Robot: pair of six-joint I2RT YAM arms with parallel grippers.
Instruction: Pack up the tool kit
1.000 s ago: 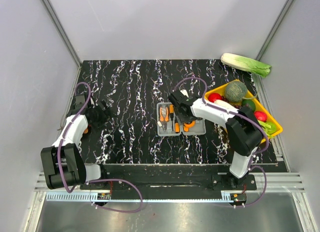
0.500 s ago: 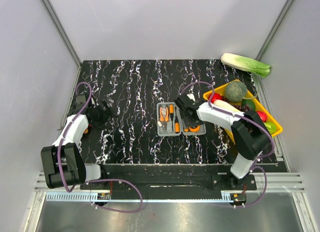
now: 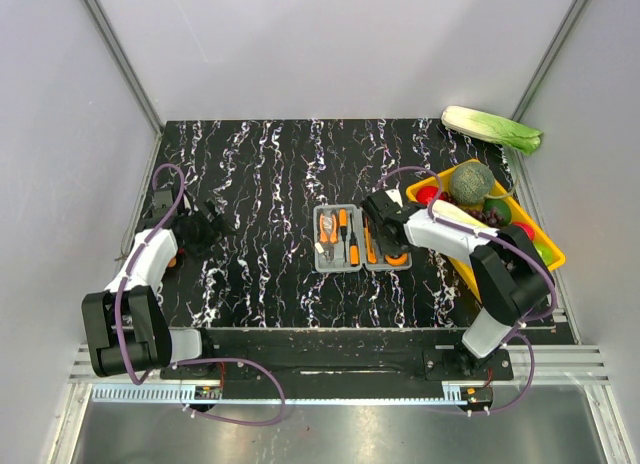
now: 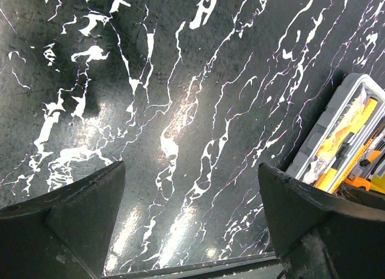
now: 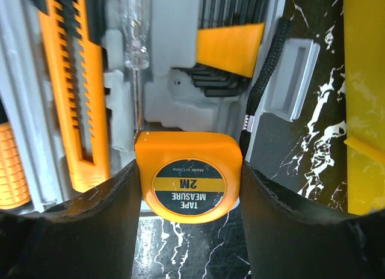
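The right gripper (image 5: 187, 171) presses its fingers against both sides of the orange tape measure (image 5: 189, 186), holding it. Just beyond the fingertips lies the open grey case (image 5: 174, 80), with an orange utility knife (image 5: 72, 98) and hex keys (image 5: 225, 74) in it. The left gripper (image 4: 189, 177) stands wide open and holds nothing. The marbled table (image 4: 180, 80) lies between its fingers, and the case is off beyond its right finger.

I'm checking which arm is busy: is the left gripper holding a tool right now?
No, the left gripper has its fingers spread wide with only the bare black marbled tabletop between them.
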